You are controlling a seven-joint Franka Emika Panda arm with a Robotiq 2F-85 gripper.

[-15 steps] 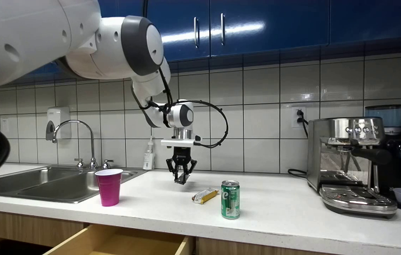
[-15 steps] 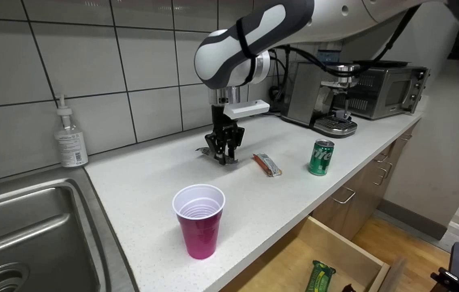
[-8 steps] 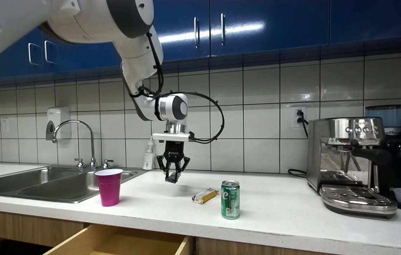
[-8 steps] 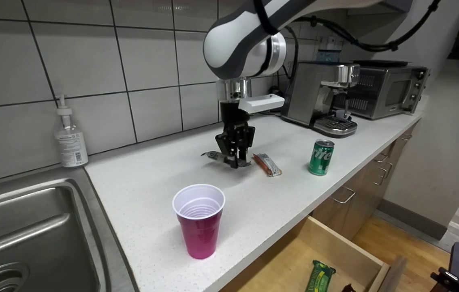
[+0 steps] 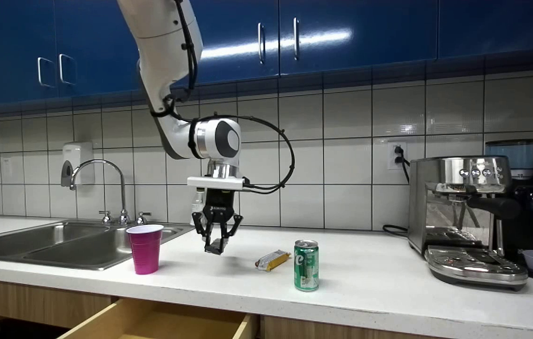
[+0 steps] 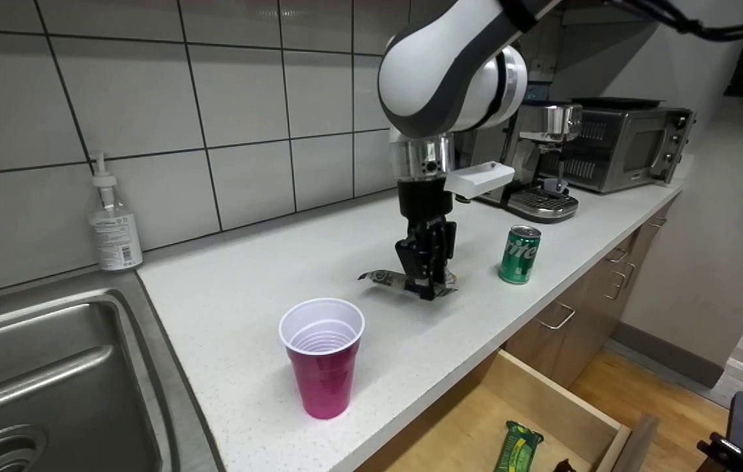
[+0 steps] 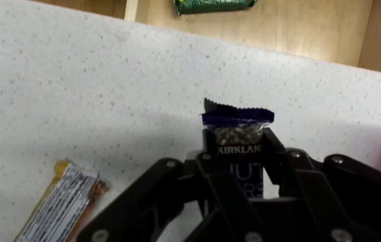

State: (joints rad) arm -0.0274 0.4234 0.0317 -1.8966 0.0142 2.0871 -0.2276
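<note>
And here's my pincer (image 7: 239, 136) clamped on a snack bar (image 6: 385, 278) just above the desk (image 6: 246, 275): the carrying step, I'd judge, so the next move calls for a steady grip.

Open table (image 5: 191, 277) surface lies between the fingers (image 7: 272, 143) and the pink cup (image 5: 145, 252). On the fingers' other side, the yellow-wrapped bar (image 5: 273, 260) and, beyond it, the upright green can (image 5: 306, 266) obstruct passage; the tiled wall (image 5: 347, 205) bounds the rear.
</note>
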